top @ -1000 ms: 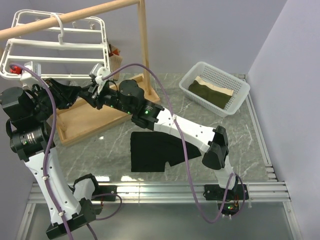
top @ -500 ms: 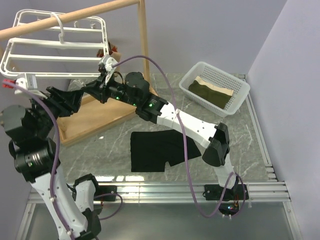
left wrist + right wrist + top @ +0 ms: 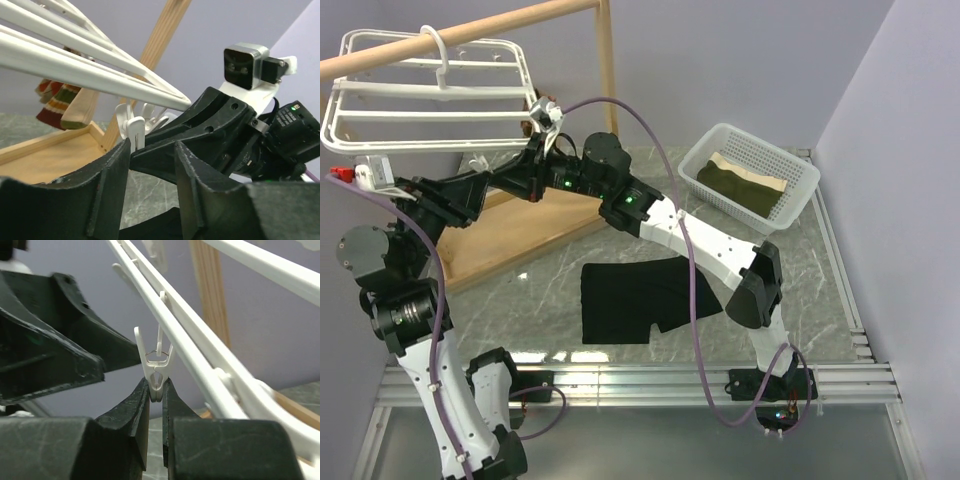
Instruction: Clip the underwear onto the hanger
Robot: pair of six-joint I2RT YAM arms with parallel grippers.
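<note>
The black underwear [image 3: 635, 300] lies flat on the marble table, in front of both arms and touched by neither gripper. The white hanger [image 3: 430, 105] hangs by its hook from the wooden pole. In the right wrist view my right gripper [image 3: 156, 390] is shut on the lower end of a small white clip [image 3: 155, 365] dangling from a hanger bar [image 3: 200, 360]. My left gripper [image 3: 152, 160] is open just beside that clip [image 3: 134, 131], with the clip and the right gripper's finger showing behind its gap. In the top view both grippers meet under the hanger's front right corner [image 3: 505, 176].
A white mesh basket [image 3: 790, 205] with a folded olive and tan cloth [image 3: 740, 185] stands at the back right. The wooden stand's post [image 3: 610, 90] and flat base [image 3: 510, 235] are right behind the grippers. A small striped garment [image 3: 55, 100] hangs near the post.
The right gripper has risen to the hanger's corner and closed on the clip. The left gripper has opened and shifted with it. The hanger has swung a little; the underwear has not moved.
</note>
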